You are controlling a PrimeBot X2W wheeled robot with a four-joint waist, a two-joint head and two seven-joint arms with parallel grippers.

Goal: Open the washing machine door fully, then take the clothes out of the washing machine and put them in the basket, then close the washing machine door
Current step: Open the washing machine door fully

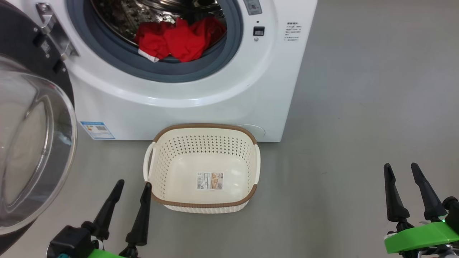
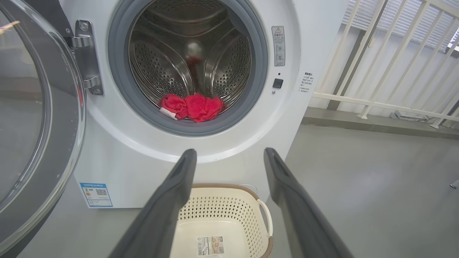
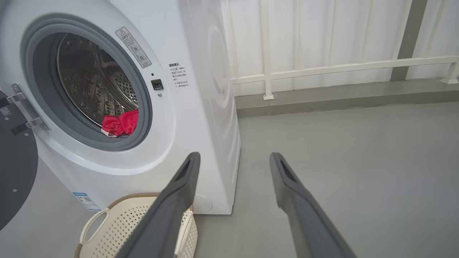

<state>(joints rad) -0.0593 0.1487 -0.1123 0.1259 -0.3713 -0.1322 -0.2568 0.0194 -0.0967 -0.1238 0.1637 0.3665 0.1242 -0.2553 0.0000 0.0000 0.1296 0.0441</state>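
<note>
The washing machine (image 1: 200,93) is white, and its drum (image 2: 157,68) is shiny steel dotted with rows of small holes, ringed by a grey rubber seal (image 1: 104,46). A small blue label (image 1: 96,129) marks the white front. The clothes (image 1: 179,39) are bright red with a strip of white trim. The washing machine door (image 1: 18,39) has a glossy black rim around clear glass. The basket (image 1: 204,126) is cream-white, patterned with regular round perforations, with a brown woven-look rim. The floor (image 1: 358,107) is plain grey. The left gripper (image 1: 133,183) and right gripper (image 1: 401,166) have black fingers, and a bright green bracket (image 1: 419,236) sits behind the right one.
</note>
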